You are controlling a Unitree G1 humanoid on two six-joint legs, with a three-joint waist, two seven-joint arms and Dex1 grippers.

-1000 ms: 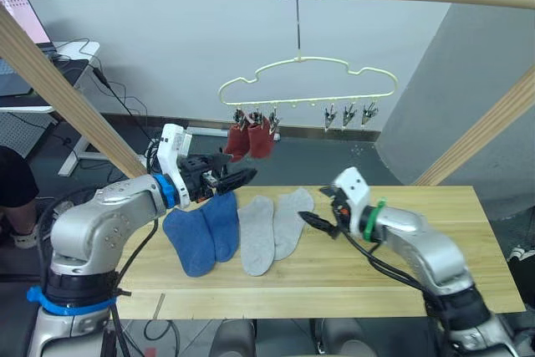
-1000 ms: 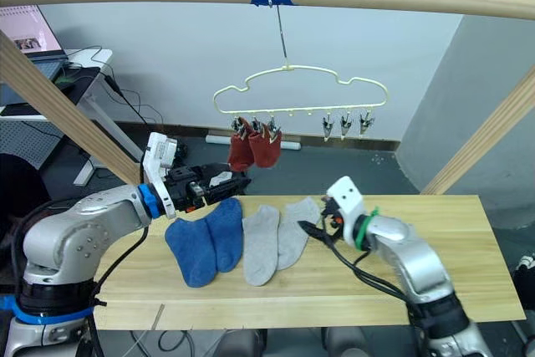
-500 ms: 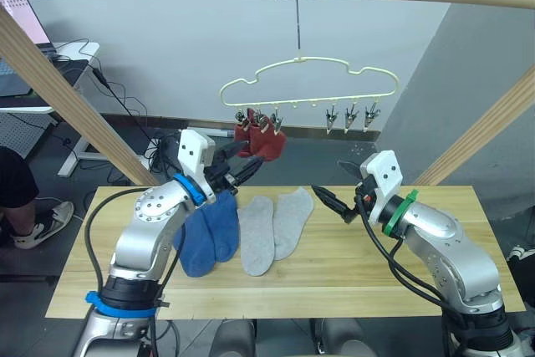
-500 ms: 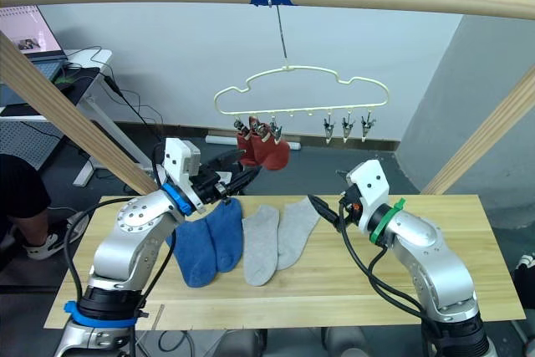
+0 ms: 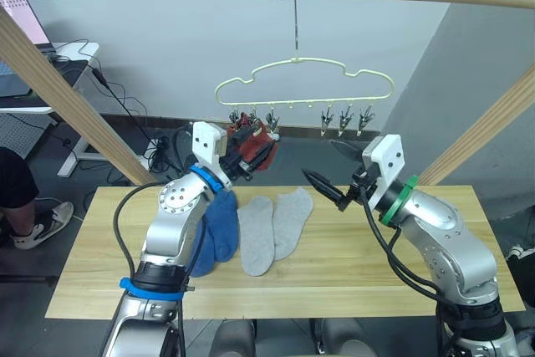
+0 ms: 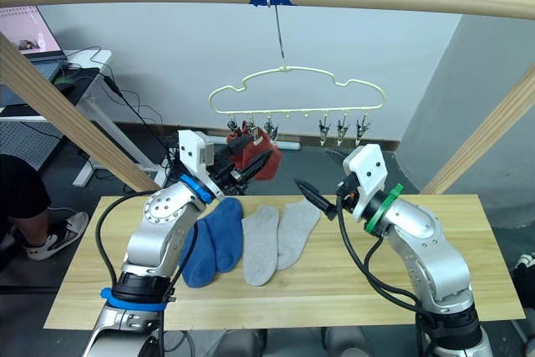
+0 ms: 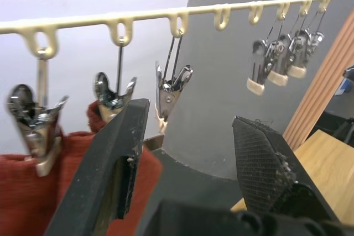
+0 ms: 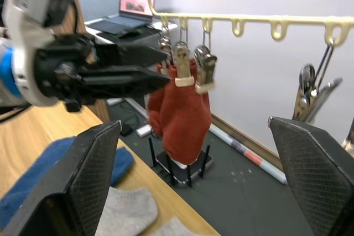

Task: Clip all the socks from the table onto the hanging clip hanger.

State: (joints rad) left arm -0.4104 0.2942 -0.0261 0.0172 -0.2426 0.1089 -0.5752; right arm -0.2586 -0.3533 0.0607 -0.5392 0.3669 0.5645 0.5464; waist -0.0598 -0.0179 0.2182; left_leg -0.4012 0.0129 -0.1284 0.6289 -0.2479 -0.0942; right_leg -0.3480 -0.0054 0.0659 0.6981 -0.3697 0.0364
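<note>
Both tools up at the clip hanger [image 5: 305, 81], nothing in either

Left tool [image 5: 261, 150] spread beside the clipped rust red socks [image 5: 255, 141], right tool [image 5: 328, 173] spread too; blue socks [image 5: 215, 221] and grey socks [image 5: 272, 226] wait on the tabletop [image 5: 334, 261], but next the left tool stays up at the clips by the red ones

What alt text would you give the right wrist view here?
Two rust red socks hang from silver clips on the pale yellow clip hanger, with the left gripper reaching in beside them, fingers open. The right gripper's fingers spread wide, and blue socks and grey socks lie on the wooden table below.
</note>
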